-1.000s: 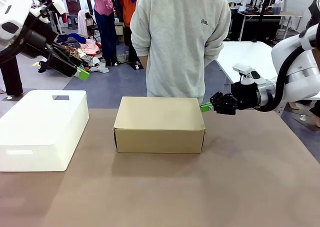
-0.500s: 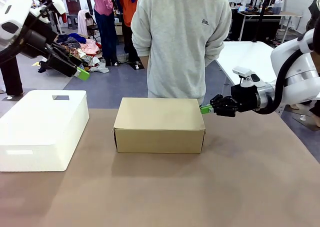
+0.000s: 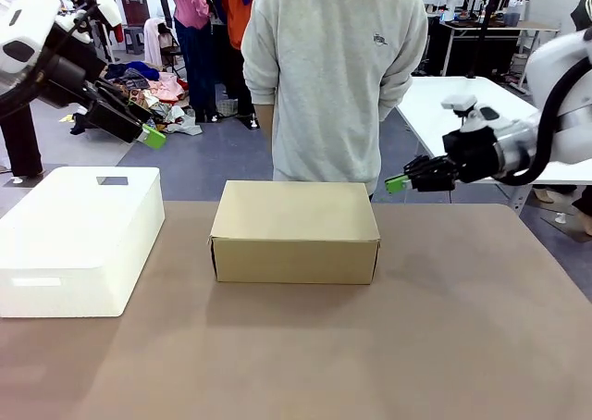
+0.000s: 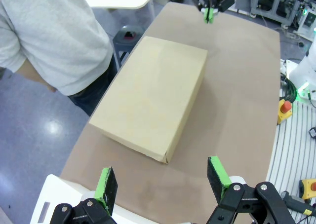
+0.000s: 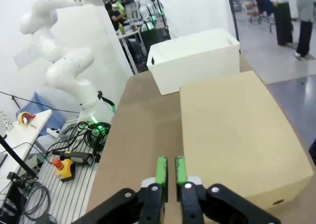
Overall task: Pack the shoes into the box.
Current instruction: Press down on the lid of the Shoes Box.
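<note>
- We're looking at the box [image 3: 294, 231] sitting closed in the middle of the brown table [image 3: 416, 346], lid flat on top (so whatever's inside is hidden from us).
- Just to the robot's left of it, a larger white box [image 3: 79, 240] is sitting on the same table, apart from the cardboard one.
- The right gripper [image 3: 398, 183] is hanging in the air off the far right corner of the box, above table level, not touching it. In the right wrist view its green pads [image 5: 161, 171] are sitting almost together with only a thin sliver of gap between them, and nothing is pinched in there.
- The left gripper [image 3: 153, 137] is hovering high over the far left side, above the white box, well away from the cardboard one. In the left wrist view its fingers [image 4: 105, 189] are spread wide apart, holding nothing, with the box lying on the table between and beyond them.
- A person in a grey sweatshirt [image 3: 333, 68] is standing right behind the box at the far edge, arms tucked behind their back.
</note>
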`<move>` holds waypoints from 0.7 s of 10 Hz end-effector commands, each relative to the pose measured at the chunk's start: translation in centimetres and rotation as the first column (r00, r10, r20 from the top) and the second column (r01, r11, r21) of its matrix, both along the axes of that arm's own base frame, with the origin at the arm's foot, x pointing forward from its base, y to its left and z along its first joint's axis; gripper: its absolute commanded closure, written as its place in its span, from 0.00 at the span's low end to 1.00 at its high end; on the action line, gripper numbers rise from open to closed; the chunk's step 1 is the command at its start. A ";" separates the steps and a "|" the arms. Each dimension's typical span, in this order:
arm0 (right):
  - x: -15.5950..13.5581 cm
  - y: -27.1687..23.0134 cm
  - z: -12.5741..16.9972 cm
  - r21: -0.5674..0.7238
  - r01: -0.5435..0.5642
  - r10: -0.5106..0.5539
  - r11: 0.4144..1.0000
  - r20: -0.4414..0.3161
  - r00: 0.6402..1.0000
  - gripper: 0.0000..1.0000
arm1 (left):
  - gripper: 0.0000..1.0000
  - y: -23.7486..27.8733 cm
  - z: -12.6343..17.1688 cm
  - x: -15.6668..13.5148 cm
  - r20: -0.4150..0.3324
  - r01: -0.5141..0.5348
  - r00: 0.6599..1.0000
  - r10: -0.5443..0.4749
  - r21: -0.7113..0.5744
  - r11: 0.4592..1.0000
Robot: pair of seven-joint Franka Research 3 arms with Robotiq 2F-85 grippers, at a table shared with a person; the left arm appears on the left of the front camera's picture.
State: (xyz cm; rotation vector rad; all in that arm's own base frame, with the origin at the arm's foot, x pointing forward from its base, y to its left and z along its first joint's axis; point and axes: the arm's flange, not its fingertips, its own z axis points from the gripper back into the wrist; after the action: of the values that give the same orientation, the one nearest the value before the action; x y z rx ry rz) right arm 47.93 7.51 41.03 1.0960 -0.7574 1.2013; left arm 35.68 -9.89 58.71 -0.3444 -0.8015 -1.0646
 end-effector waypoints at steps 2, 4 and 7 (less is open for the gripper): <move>-1.7 -0.7 2.9 -0.133 0.066 -0.074 0.989 -0.058 0.996 0.32 | 0.04 0.2 0.0 0.2 0.006 0.016 1.000 -0.016 -0.006 1.000; -2.5 -1.2 4.1 -0.187 0.099 -0.113 0.977 -0.065 0.991 0.00 | 0.04 0.2 0.0 0.2 0.006 0.016 1.000 -0.016 -0.006 1.000; -4.0 -1.3 4.3 -0.227 0.119 -0.144 0.966 -0.097 0.985 0.00 | 0.04 0.2 0.0 0.2 0.006 0.016 1.000 -0.016 -0.006 1.000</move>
State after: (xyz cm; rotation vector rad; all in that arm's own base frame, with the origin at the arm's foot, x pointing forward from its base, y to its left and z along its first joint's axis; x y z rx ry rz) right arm 44.91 5.93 45.04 0.9358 -0.6262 1.1072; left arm 35.68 -9.88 58.71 -0.3444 -0.8015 -1.0645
